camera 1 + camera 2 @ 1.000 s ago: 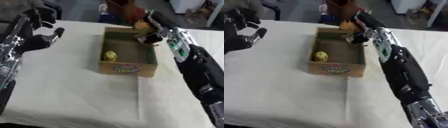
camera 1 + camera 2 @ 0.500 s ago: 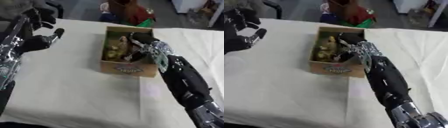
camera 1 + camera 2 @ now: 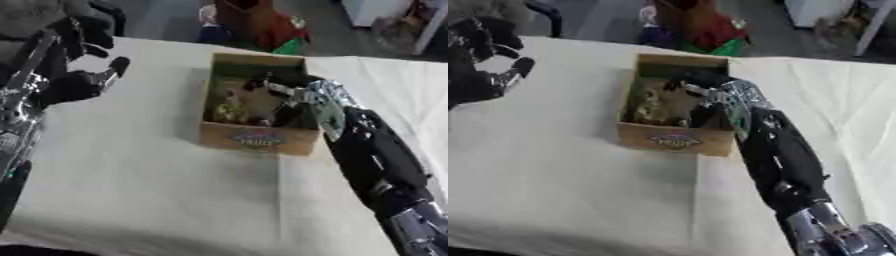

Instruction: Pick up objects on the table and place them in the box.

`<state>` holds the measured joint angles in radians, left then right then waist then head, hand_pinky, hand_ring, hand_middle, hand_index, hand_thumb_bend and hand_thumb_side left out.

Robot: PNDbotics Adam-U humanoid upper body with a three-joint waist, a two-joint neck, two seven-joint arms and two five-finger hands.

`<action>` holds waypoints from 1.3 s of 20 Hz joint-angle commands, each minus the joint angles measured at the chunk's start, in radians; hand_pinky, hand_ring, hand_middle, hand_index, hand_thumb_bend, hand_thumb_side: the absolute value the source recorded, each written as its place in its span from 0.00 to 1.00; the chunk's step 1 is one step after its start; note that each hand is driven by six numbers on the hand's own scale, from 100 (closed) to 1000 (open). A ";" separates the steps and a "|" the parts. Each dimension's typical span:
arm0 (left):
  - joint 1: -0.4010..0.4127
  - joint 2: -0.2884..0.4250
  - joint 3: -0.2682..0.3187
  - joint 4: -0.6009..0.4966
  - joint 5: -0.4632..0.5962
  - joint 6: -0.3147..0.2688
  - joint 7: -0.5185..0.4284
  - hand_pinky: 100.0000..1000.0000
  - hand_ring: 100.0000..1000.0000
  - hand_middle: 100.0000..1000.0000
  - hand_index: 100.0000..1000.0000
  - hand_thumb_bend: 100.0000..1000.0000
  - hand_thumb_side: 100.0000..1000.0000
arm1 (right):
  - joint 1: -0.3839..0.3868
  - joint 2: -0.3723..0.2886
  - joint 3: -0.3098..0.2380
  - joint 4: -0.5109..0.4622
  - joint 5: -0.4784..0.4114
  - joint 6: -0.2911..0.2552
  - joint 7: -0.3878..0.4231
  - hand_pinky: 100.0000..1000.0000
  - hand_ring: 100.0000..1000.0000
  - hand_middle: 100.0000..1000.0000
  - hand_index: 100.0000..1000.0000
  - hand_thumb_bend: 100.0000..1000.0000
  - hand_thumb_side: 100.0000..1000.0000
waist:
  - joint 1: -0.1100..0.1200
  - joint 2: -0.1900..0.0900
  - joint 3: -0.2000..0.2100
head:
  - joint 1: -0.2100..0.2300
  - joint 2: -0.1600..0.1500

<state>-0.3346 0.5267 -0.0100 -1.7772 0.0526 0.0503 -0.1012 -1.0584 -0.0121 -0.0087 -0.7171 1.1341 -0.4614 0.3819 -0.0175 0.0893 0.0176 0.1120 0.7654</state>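
Note:
A cardboard box [image 3: 256,140] with a label on its front wall stands on the white table at centre. My right hand [image 3: 282,98] reaches over the right wall and lies inside the box, blurred, hiding part of the floor. A yellowish thing [image 3: 224,113] and an orange one show in the box's left half, beside the hand. What the hand touches cannot be made out. My left hand [image 3: 73,83] hangs above the table's far left, open with fingers raised, holding nothing.
The white cloth [image 3: 131,190] covers the table, with wide bare room in front and left of the box. Beyond the far edge stand a brown and red object [image 3: 259,21] and something green [image 3: 289,47].
My right hand dropped from the box's far rim, where an orange thing showed by it, down into the box. The orange thing now lies in the box, beside the yellowish one. The left hand stayed put.

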 commanded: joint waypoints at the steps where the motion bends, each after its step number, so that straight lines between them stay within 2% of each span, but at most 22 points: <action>1: -0.005 0.017 0.013 -0.008 -0.004 -0.001 -0.001 0.66 0.64 0.54 0.72 0.34 0.00 | -0.023 -0.047 -0.015 -0.088 -0.077 0.019 -0.064 0.74 0.85 0.76 0.90 0.10 0.03 | 0.006 -0.015 -0.003 | 0.004 0.005; 5: 0.010 0.016 0.024 -0.005 -0.006 -0.002 0.009 0.66 0.63 0.54 0.71 0.33 0.00 | -0.007 -0.101 -0.021 -0.171 -0.179 0.056 -0.179 0.69 0.82 0.69 0.86 0.00 0.00 | 0.005 -0.014 -0.010 | 0.008 0.005; 8: 0.025 0.015 0.034 -0.005 -0.007 -0.003 0.021 0.66 0.63 0.54 0.71 0.34 0.00 | 0.020 -0.143 -0.018 -0.230 -0.281 0.084 -0.247 0.67 0.80 0.66 0.84 0.00 0.00 | 0.005 -0.012 -0.014 | 0.012 0.005; 11: 0.030 0.015 0.037 -0.007 -0.008 -0.003 0.027 0.66 0.63 0.54 0.71 0.34 0.00 | 0.033 -0.161 -0.005 -0.261 -0.344 0.105 -0.260 0.67 0.80 0.66 0.84 0.00 0.00 | 0.004 -0.011 -0.015 | 0.013 0.005; 12: 0.034 0.013 0.041 -0.006 -0.008 -0.003 0.029 0.65 0.63 0.54 0.71 0.33 0.00 | 0.038 -0.166 -0.007 -0.268 -0.354 0.109 -0.261 0.65 0.79 0.63 0.82 0.00 0.00 | 0.004 -0.010 -0.018 | 0.016 0.005; 14: 0.051 0.008 0.059 -0.010 -0.006 -0.006 0.048 0.65 0.63 0.54 0.71 0.33 0.00 | 0.075 -0.195 -0.026 -0.307 -0.382 0.104 -0.283 0.65 0.78 0.62 0.81 0.00 0.00 | 0.004 -0.007 -0.023 | 0.020 0.005; 18: 0.072 0.000 0.073 -0.024 -0.002 -0.007 0.072 0.65 0.62 0.53 0.70 0.32 0.00 | 0.160 -0.229 -0.021 -0.396 -0.449 0.120 -0.331 0.64 0.78 0.61 0.81 0.00 0.00 | 0.001 -0.006 -0.026 | 0.020 0.005; 22: 0.084 -0.007 0.081 -0.036 0.002 -0.007 0.091 0.64 0.61 0.52 0.70 0.30 0.00 | 0.214 -0.246 -0.027 -0.458 -0.526 0.155 -0.334 0.64 0.77 0.59 0.79 0.00 0.00 | 0.001 -0.003 -0.034 | 0.003 0.005; 26: 0.097 -0.017 0.088 -0.043 0.007 -0.006 0.108 0.64 0.60 0.52 0.69 0.29 0.00 | 0.261 -0.251 -0.043 -0.507 -0.603 0.189 -0.325 0.63 0.77 0.58 0.78 0.00 0.00 | 0.002 0.000 -0.043 | -0.038 0.005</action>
<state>-0.2306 0.4963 0.0632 -1.7974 0.0560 0.0446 -0.0019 -0.7819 -0.2342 -0.0404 -1.1879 0.5590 -0.2834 0.0570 -0.0187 0.0999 -0.0263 0.0862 0.7654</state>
